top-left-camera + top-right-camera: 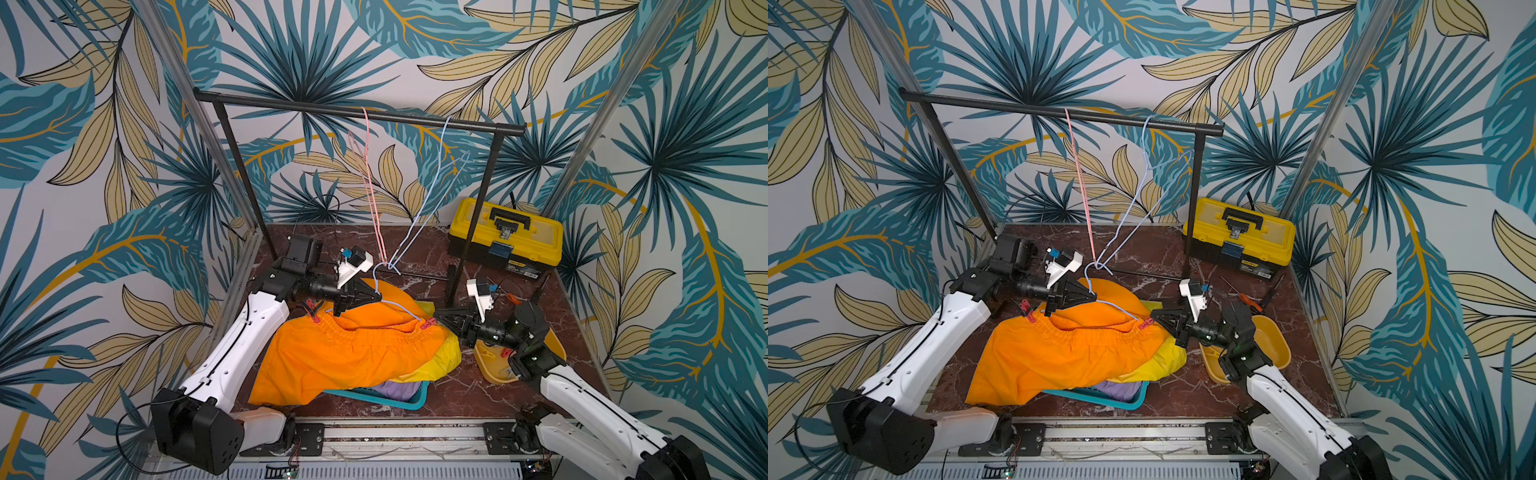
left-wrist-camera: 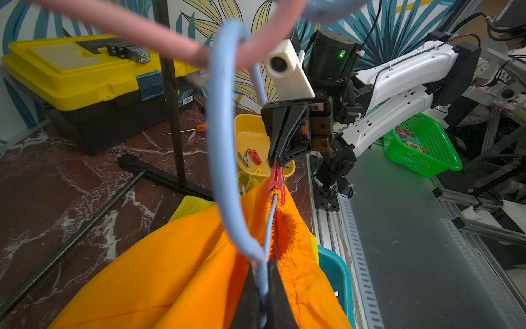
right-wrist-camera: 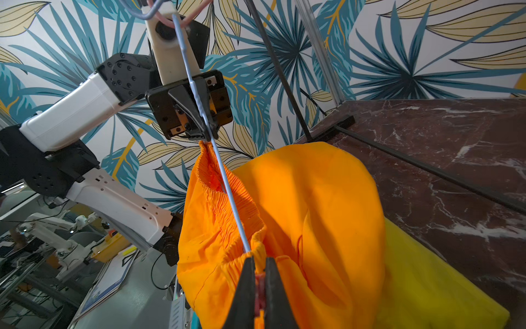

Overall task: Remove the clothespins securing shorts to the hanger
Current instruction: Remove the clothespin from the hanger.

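A black clothes rail (image 1: 357, 113) stands across the back of the dark marble bench (image 1: 419, 253). A yellow-lidded toolbox (image 1: 505, 237) sits in the far right corner, with an orange-handled screwdriver (image 1: 1250, 302) lying near it and a yellow tub (image 1: 1277, 336) nearer the front. A teal basket (image 1: 413, 403) lies at the bench's front edge. Leaf-patterned wallpaper (image 1: 291, 50) covers the walls.

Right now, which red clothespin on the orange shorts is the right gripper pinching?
The clothespin at the waistband end near the yellow tray: the right gripper is shut on it. The other clothespin, under the left arm, is untouched.
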